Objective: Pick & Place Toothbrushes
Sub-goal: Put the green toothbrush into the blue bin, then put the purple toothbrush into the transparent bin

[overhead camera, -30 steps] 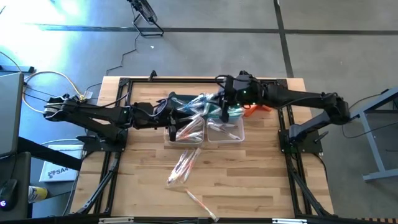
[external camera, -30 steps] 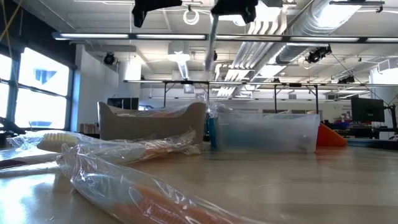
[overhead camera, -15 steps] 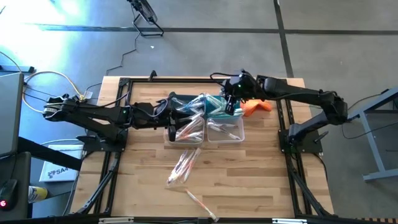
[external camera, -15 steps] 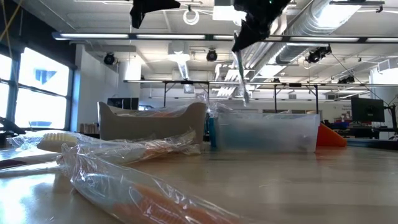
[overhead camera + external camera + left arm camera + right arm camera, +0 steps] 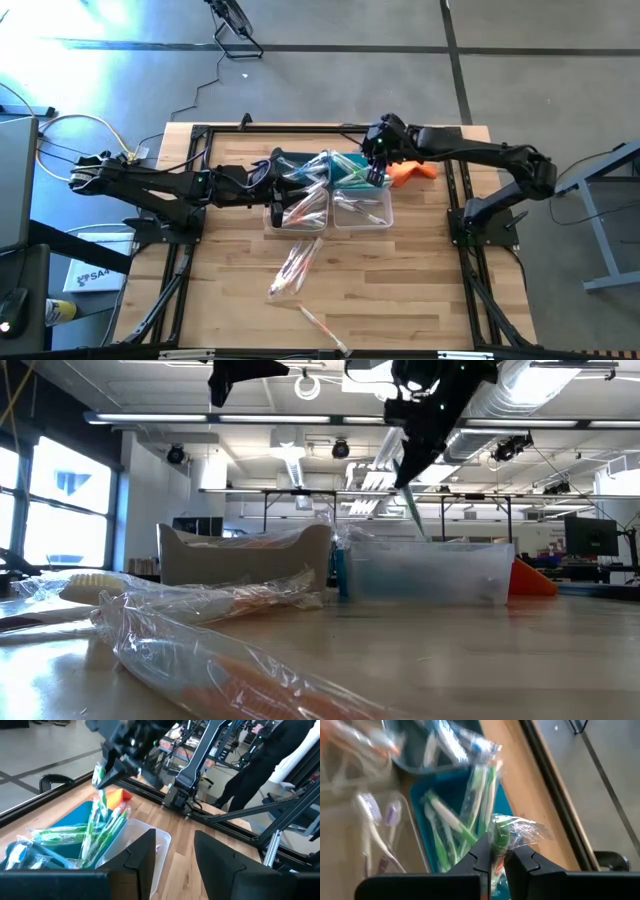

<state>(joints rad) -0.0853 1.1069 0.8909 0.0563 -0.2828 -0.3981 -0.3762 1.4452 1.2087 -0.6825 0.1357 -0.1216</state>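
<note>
Right wrist view: green toothbrush [image 5: 501,837] pinched between right gripper [image 5: 499,862] jaws.

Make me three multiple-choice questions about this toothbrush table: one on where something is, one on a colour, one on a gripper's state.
1. Where is the right gripper?
A. over the blue bin
B. at the table's front edge
C. off the table

2. What colour is the handle of the wrapped toothbrush it holds?
A. pink
B. green
C. black

3. How is the left gripper?
A. shut on a toothbrush
B. shut on the orange cloth
C. open, holding nothing

Answers:
1 A: the high view shows it above the blue bin.
2 B: the right wrist view shows green inside the clear wrapper.
3 C: the left wrist view shows an empty gap between its fingers.
</note>
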